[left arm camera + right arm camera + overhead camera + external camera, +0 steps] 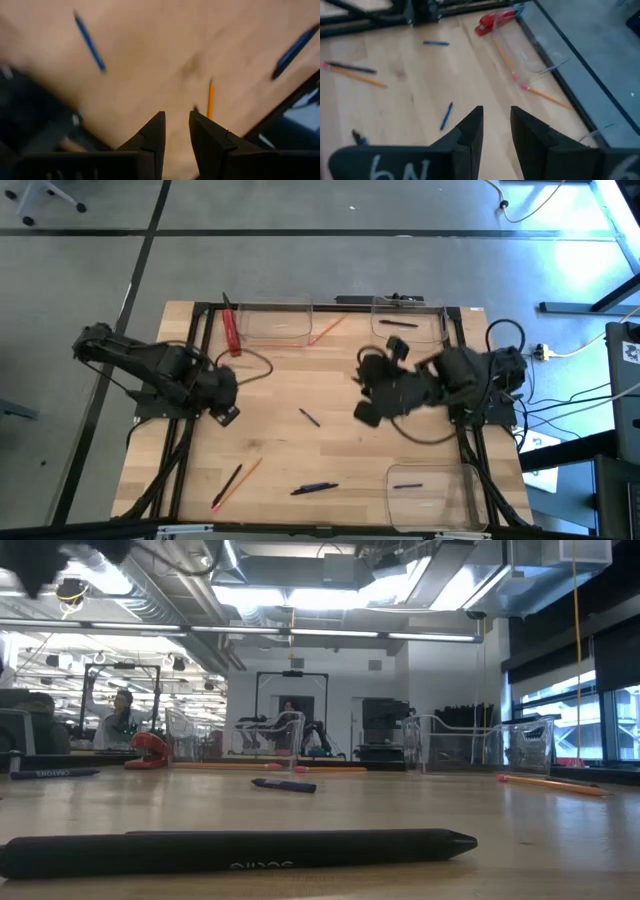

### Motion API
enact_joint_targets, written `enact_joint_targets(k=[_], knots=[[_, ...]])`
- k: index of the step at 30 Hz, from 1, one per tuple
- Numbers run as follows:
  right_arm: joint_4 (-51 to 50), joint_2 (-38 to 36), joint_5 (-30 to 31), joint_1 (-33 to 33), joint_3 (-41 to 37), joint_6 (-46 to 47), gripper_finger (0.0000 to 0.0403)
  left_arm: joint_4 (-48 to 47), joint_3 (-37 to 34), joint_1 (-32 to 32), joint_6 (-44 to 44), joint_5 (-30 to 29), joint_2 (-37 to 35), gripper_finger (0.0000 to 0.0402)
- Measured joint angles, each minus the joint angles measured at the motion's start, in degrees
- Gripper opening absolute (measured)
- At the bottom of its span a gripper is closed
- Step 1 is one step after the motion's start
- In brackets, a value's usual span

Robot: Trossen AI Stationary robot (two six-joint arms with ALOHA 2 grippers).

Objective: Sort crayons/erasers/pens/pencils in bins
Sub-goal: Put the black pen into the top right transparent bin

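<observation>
My left gripper [228,415] hovers open and empty over the table's left side; its wrist view [176,125] shows an orange pencil [210,100] and a blue crayon and a blue pen lying on the wood below. My right gripper [365,410] hovers open and empty over the table's middle [496,120], with a short blue crayon [446,116] [309,417] just ahead. A dark pen [314,489] and a black pen with a pencil [235,480] lie near the front. Three clear bins stand at far middle [275,312], far right [440,330] and near right [470,480].
A red stapler lies beside the far middle bin. Two pencils [507,60] [547,96] lie at that bin, both outside it on the table. The far right bin holds a dark pen [398,323] [407,486], the near right one a blue crayon. Black frame rails run along the table's sides.
</observation>
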Motion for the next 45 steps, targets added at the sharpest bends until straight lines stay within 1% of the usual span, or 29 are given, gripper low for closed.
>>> enact_joint_targets(k=[3, 5, 8, 13, 16, 21, 24, 30, 38, 43, 45], knots=[[1.8, -1.1, -1.5, -2.2, 0.0, -3.8, 0.01, 1.3, -3.2, -3.7, -7.6, 3.7, 0.0, 0.008], [2.6, -1.5, -3.2, -3.3, 0.0, -6.5, 0.01, 3.7, -5.2, -6.2, -12.8, 5.1, 0.0, 0.008], [3.2, -1.5, -5.7, -4.5, 0.0, -10.3, 0.01, 10.0, -8.5, -9.8, -18.8, 5.5, 0.0, 0.008], [5.3, -1.5, -9.8, -6.1, 0.0, -14.5, 0.01, 24.5, -13.8, -15.3, -24.9, 5.6, 0.0, 0.008], [6.8, -1.5, -12.2, -6.6, 0.0, -16.4, 0.01, 28.1, -16.2, -18.0, -27.5, 4.8, 1.3, 0.008], [8.4, -1.5, -13.4, -7.1, 0.0, -20.4, 0.01, 31.2, -18.1, -22.0, -29.3, 5.7, 6.3, 0.008], [8.5, -1.5, -13.4, -7.4, 0.0, -20.8, 0.01, 35.4, -18.0, -23.7, -29.0, 5.7, 9.6, 0.008], [8.5, -1.5, -13.4, -7.4, 0.0, -20.8, 0.01, 40.5, -17.7, -26.4, -29.5, 5.2, 15.5, 0.008], [8.5, -1.5, -13.3, -7.4, 0.0, -20.8, 0.01, 43.1, -13.8, -29.6, -32.2, 5.9, 23.1, 0.008], [8.5, -1.5, -13.3, -7.4, 0.0, -20.8, 0.01, 43.0, -13.2, -29.9, -33.8, 5.7, 26.9, 0.008], [8.5, -1.5, -13.3, -7.4, 0.0, -20.8, 0.01, 43.4, -13.2, -30.0, -34.0, 4.6, 28.2, 0.008]])
